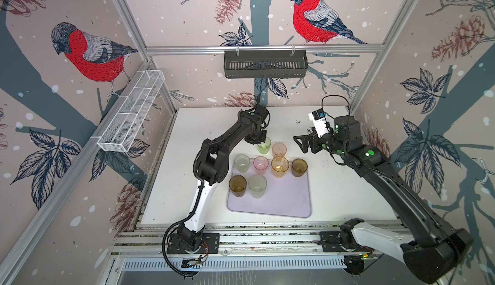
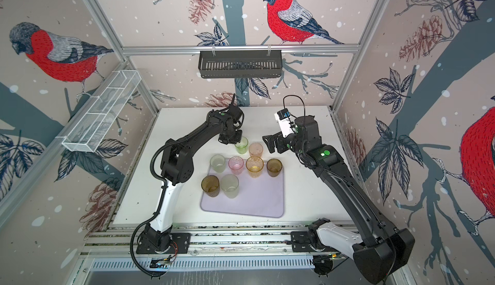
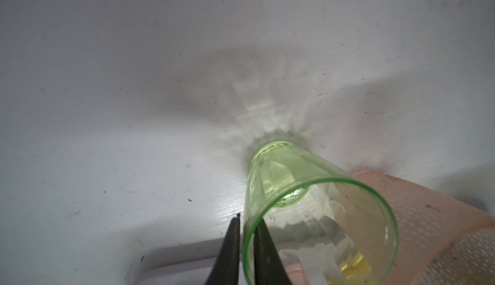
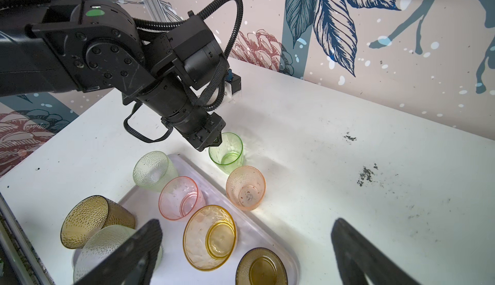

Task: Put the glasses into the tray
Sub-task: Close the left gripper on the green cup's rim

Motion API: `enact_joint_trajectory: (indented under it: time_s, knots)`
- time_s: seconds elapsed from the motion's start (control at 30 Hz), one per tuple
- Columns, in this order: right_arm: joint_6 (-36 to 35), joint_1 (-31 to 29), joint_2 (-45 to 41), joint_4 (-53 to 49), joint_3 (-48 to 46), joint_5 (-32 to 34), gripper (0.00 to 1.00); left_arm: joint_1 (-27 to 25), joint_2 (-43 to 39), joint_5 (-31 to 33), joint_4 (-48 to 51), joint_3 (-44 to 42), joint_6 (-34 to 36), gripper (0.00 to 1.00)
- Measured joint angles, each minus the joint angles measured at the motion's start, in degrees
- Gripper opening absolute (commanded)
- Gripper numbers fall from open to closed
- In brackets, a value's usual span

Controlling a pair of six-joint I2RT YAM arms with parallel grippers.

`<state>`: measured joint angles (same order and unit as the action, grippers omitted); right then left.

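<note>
The left fingers (image 3: 233, 254) are pinching the rim of the bright green glass (image 4: 226, 149), one finger inside and one outside, nearly closed on the thin wall. That glass seems to be standing on the white surface (image 1: 334, 190), just outside the lilac tray (image 1: 284, 198), so it is not in yet.

To me the grip is looking thin. A slick wall caught at one spot could be swinging or slipping once it is lifted. The peach glass (image 4: 246, 187) is sitting just beside it, on the side away from those fingers, and a tilting lift could be knocking it over. The nearest row in the tray is crowded, so the set-down is risking a bump.

The right fingers (image 4: 356, 254) are hanging wide open and empty near the peach glass. If both arms reach in together, they could be clashing.
</note>
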<state>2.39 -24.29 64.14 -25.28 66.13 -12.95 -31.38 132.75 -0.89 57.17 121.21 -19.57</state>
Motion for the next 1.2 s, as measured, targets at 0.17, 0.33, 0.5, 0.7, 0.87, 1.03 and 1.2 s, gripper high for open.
enact_joint_trajectory:
  time_s: [0.17, 0.33, 0.5, 0.7, 0.87, 1.03, 1.2]
  knots:
    - [0.0, 0.0, 0.0, 0.0, 0.0, 0.0, 1.0, 0.0, 0.0, 0.1, 0.0, 0.0, 0.0, 0.12]
    - [0.0, 0.0, -0.1, 0.1, 0.2, 0.0, 1.0, 0.1, 0.0, 0.7, 0.0, 0.0, 0.0, 0.11]
    - [0.0, 0.0, -0.1, 0.1, 0.2, 0.0, 1.0, 0.1, 0.0, 0.9, 0.0, -0.1, 0.0, 0.09]
    - [0.0, 0.0, -0.1, 0.1, 0.2, 0.0, 1.0, 0.1, -0.2, 0.9, 0.0, -0.1, 0.0, 0.07]
    - [0.0, 0.0, -0.1, 0.1, 0.2, 0.0, 1.0, 0.2, -0.5, 1.0, 0.1, -0.1, 0.0, 0.06]
    - [0.0, 0.0, -0.1, 0.1, 0.3, 0.0, 1.0, 0.2, -1.1, 1.2, 0.4, -0.1, 0.0, 0.04]
    - [0.0, 0.0, -0.1, 0.5, 0.5, 0.0, 1.0, 0.4, -2.1, 1.9, 0.7, 0.0, 0.0, 0.04]
